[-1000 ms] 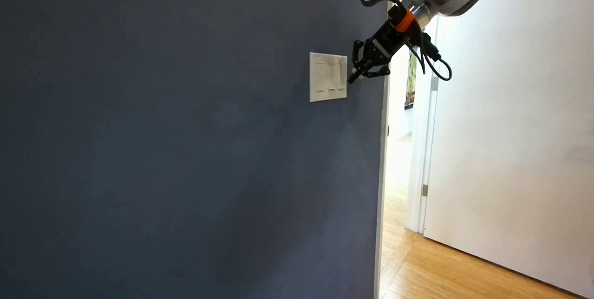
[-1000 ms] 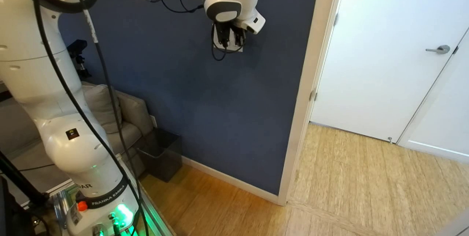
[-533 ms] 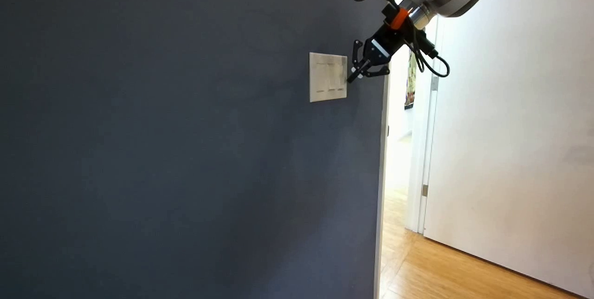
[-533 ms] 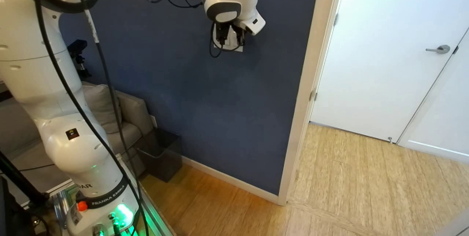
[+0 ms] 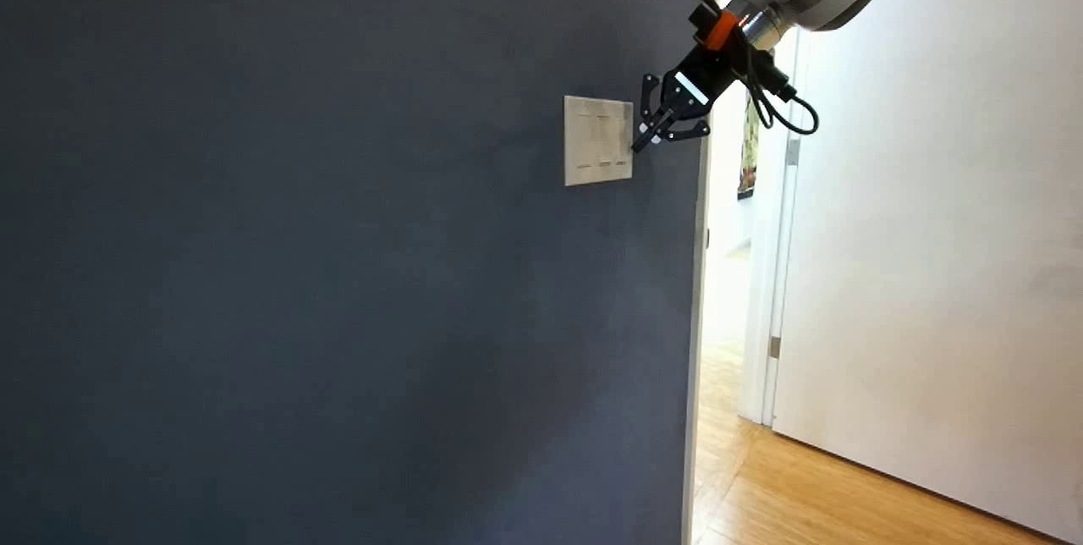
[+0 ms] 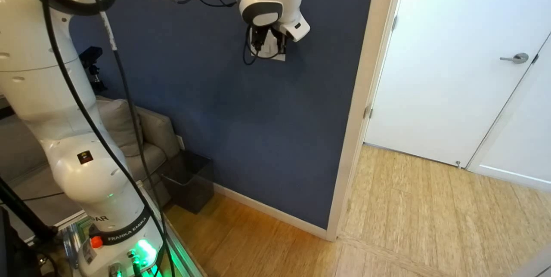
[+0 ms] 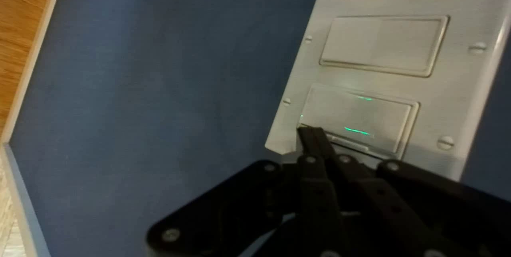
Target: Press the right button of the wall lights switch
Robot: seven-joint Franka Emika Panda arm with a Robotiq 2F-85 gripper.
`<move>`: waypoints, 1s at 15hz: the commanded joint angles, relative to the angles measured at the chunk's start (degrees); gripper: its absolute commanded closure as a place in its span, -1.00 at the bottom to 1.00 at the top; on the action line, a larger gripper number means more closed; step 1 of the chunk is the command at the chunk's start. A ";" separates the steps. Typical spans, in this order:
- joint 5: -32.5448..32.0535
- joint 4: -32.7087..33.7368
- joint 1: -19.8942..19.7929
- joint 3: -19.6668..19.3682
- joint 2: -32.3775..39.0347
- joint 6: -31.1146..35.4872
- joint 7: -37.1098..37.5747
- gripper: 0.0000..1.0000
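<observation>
The right rocker button point(image 7: 355, 115) – lowest of three in the wrist view – sits in the wall lights switch point(image 7: 393, 86) on the dark blue wall point(image 5: 338, 232). The Robotiq gripper point(image 7: 313, 137) has its fingers pinched together, nothing visible between them; the tip overlaps the rocker's edge, contact unclear. A push there might catch the surround or skid off, the approach being oblique. The Panda arm point(image 6: 56, 105) arches over high, gripper slanting down toward the switch.

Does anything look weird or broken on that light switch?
I see no damage on the wall lights switch, but thin green streaks show on the right button in the wrist view, odd because the middle button has none. They may be reflections: a green light glows on the robot's base in an exterior view.
</observation>
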 commanded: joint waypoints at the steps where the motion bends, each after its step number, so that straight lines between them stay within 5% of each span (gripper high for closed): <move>1: -2.49 0.59 -0.39 0.74 -0.31 -0.45 3.48 1.00; 15: -2.40 0.09 0.06 1.65 -1.10 4.07 8.02 1.00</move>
